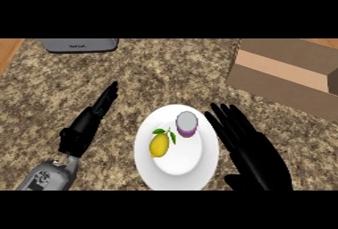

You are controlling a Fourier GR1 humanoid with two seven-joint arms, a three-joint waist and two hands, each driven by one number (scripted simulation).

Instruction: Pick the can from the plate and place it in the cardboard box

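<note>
A white plate [201, 172] lies on the counter at the lower middle of the head view. On it stands a small purple can [187, 124] with a grey top, near the plate's far rim, and a yellow lemon [159, 145] with green leaves sits to its left. My right hand [254, 154] is open, fingers straight, just right of the plate and close beside the can without touching it. My left hand [92, 118] is open, fingers stretched out over the counter left of the plate. An open cardboard box [290, 74] stands at the upper right.
A grey appliance [79, 44] sits at the far edge, upper left. The speckled stone counter [152, 76] spreads between plate and box. A wooden strip [8, 51] shows at the far left.
</note>
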